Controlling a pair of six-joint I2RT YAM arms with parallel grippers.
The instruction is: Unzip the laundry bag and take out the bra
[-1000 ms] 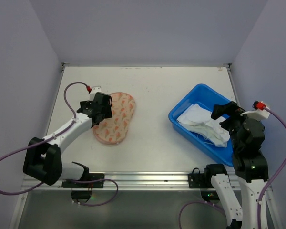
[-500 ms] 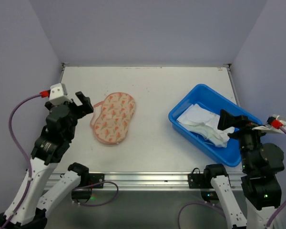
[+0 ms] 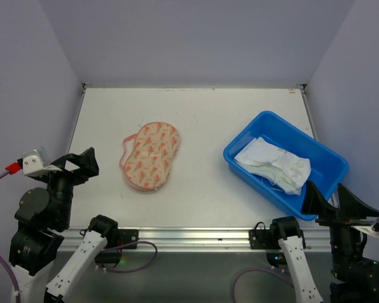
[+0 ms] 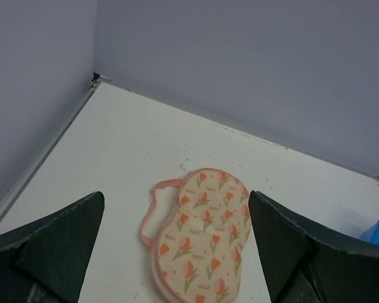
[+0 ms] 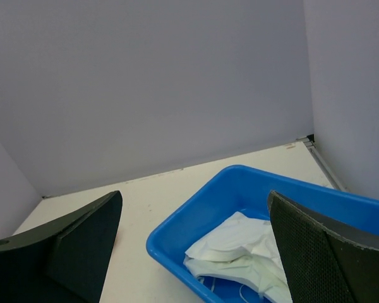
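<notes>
The laundry bag point(image 3: 150, 156) lies flat on the table, left of centre, pale pink with orange-red flowers. A pink loop of its edge point(image 3: 124, 150) sticks out at its upper left. In the left wrist view the bag point(image 4: 205, 233) lies ahead between the fingers. The white bra point(image 3: 273, 166) lies crumpled in the blue tub point(image 3: 240, 142), also in the right wrist view point(image 5: 240, 249). My left gripper point(image 3: 79, 165) is open, empty, raised near the left front edge, apart from the bag. My right gripper point(image 3: 329, 201) is open, empty, near the tub's front corner.
The blue tub point(image 5: 177, 230) stands at the right, skewed to the table edges. Grey walls close off the left, back and right of the table point(image 3: 202, 113). A metal rail point(image 3: 189, 237) runs along the near edge.
Both arms have pulled back toward the near edge and risen. The left gripper left the bag's left side; the right gripper left the space over the tub. Bag and bra lie still.
</notes>
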